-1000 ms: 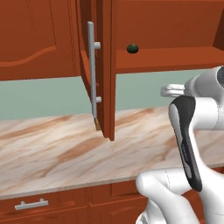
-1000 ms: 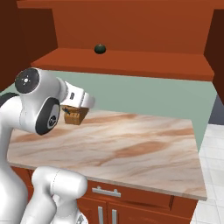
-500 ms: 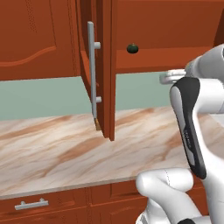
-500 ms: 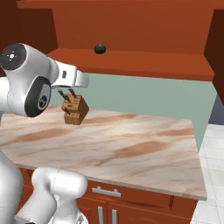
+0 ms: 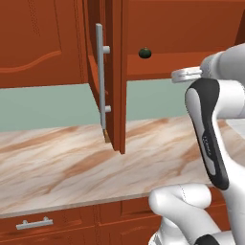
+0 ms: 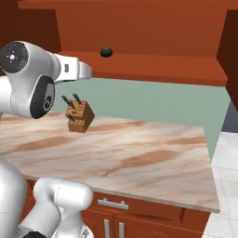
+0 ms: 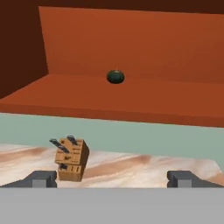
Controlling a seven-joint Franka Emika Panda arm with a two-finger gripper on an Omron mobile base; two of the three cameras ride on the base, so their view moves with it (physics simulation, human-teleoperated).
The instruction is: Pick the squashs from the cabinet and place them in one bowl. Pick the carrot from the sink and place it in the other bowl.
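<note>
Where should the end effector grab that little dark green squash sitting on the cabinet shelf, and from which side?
Grip the squash across its round middle, coming straight in from the cabinet's open front. It sits alone on the shelf with bare board on both sides, so open fingers can probably straddle it level; the shelf blocks any approach from below.

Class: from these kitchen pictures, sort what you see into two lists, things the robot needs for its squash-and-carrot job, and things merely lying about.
Belongs to the job:
- squash on the cabinet shelf
- cabinet, door open
- claw, open, holding nothing

Just lying about:
- knife block
- marble counter
- drawer handle
</note>
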